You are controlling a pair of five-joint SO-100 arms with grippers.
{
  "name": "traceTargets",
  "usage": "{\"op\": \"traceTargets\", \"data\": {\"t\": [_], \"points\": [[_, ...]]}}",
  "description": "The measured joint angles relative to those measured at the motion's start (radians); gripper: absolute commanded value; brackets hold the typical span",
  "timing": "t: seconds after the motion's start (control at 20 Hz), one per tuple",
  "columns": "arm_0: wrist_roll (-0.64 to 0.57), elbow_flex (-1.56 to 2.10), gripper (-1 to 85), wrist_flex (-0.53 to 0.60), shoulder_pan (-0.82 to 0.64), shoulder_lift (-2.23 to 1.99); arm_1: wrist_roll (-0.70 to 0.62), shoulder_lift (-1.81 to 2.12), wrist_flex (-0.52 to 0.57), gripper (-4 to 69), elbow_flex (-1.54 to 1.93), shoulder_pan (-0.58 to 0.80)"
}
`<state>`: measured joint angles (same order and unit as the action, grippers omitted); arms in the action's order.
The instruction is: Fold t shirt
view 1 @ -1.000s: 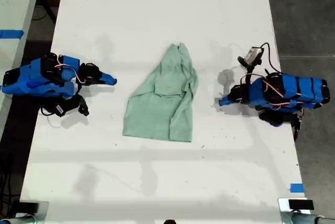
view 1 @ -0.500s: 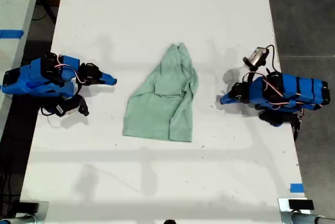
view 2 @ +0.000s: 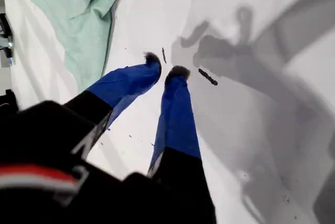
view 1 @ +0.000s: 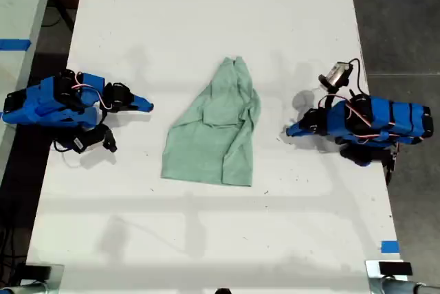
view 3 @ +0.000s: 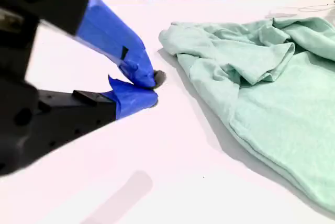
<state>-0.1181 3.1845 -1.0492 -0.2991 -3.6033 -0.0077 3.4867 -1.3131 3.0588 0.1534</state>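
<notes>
My first hand [view 2: 163, 70] slightly parted, empty, my second hand [view 3: 149, 89] clenched empty, t shirt [view 1: 215, 127] between them

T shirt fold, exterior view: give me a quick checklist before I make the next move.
1. The t shirt lies flat: not ok. It is bunched and lapped over itself, narrowing to a point.
2. My first gripper is open and empty: ok. Its tips are slightly apart over the bare table.
3. My second gripper is open: not ok. Its tips are shut on nothing.
4. A gripper is on the cloth: not ok. Both sit apart from it, one on each side in the exterior view.
5. The table around the t shirt is free of other things: ok.
6. Where the sleeves lie: cannot tell.
</notes>
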Motion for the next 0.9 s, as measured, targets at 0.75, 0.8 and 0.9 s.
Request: {"op": "traceTargets", "data": {"t": [0.75, 0.8, 0.9], "points": [[0.000, 0.000, -0.3, 0.000, 0.000, 0.000, 0.031, 0.000, 0.000, 5.6, 0.002, 0.000], [0.000, 0.000, -0.3, 0.000, 0.000, 0.000, 0.031, 0.000, 0.000, 5.6, 0.002, 0.000], [0.000, 0.000, -0.3, 0.000, 0.000, 0.000, 0.031, 0.000, 0.000, 5.6, 0.002, 0.000]]}}
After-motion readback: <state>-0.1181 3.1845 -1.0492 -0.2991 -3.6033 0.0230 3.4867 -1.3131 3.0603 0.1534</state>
